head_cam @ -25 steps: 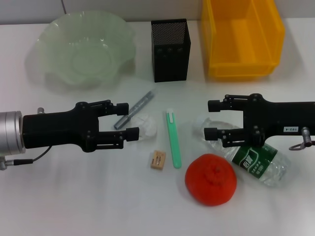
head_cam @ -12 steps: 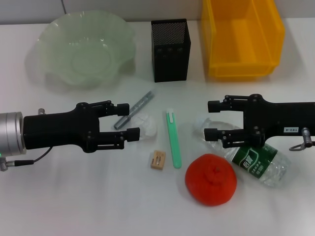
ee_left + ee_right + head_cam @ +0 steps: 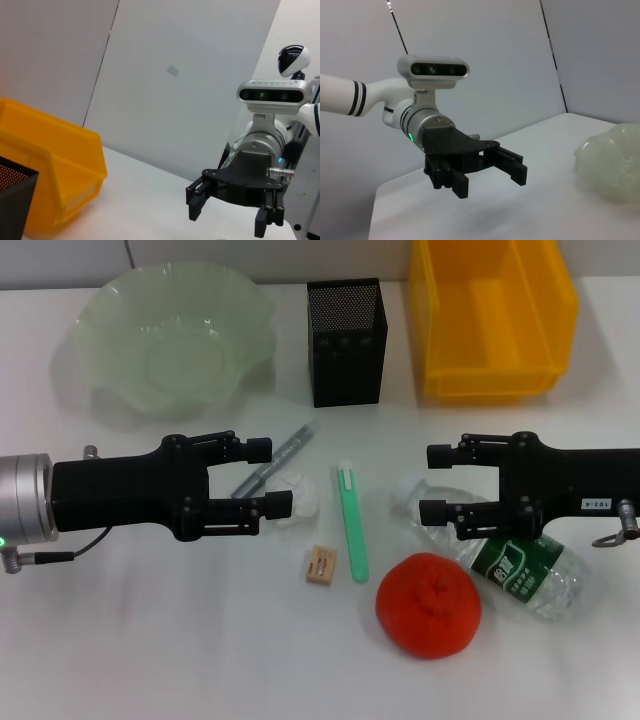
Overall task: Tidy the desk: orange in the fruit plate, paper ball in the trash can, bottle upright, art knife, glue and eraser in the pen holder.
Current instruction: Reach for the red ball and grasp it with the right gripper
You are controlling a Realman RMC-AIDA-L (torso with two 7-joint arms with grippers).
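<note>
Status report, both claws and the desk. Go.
Left claw open, over paper ball. Right claw open, over lying bottle. Orange, knife, glue, eraser loose on desk. Nothing blocking.

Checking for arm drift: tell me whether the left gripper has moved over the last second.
Yes. The left gripper shifted slightly toward the pen holder and the paper ball.

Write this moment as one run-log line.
left hand: open, over paper ball | right hand: open, over lying bottle | orange: on desk | bowl, holder: nothing seen inside
</note>
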